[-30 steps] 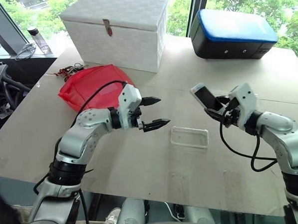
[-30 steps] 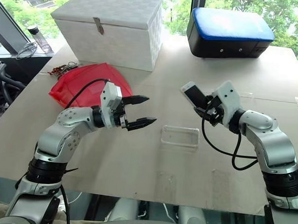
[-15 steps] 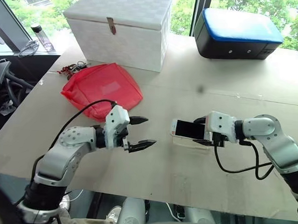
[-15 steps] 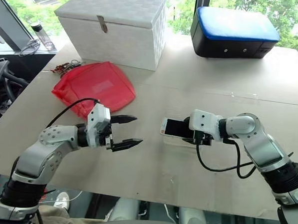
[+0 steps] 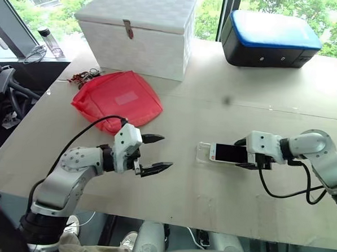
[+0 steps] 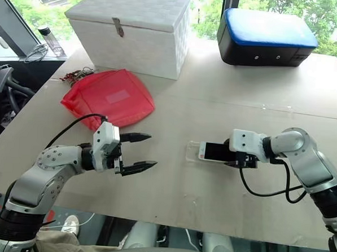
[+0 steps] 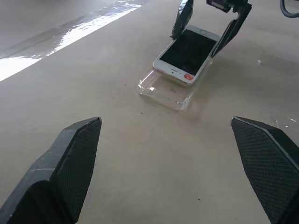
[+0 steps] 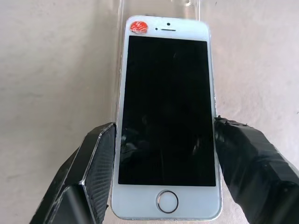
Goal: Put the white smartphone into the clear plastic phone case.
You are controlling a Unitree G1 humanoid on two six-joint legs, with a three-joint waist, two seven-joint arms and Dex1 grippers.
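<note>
The white smartphone [image 5: 226, 153] has a dark screen, faces up and carries a red sticker at its top end. My right gripper [image 8: 164, 126] is shut on its two long edges near the home button. The phone's top end lies over the clear plastic phone case [image 7: 163, 91], which rests on the table [image 5: 215, 106]. The case's end nearer my left arm is uncovered. Whether the phone is seated inside the rim I cannot tell. My left gripper [image 5: 166, 152] is open and holds nothing, level above the table, a hand's width left of the case.
A red bag [image 5: 118, 101] lies behind the left arm, with keys [image 5: 83, 75] beside it. A white lidded box [image 5: 137, 31] and a black box with a blue top [image 5: 269, 38] stand at the back. A bottle [image 5: 44, 40] stands beyond the table's left edge.
My right gripper brought the phone down from a raised, tilted hold to level over the case. The left arm drew back and sank towards the near edge, still open.
</note>
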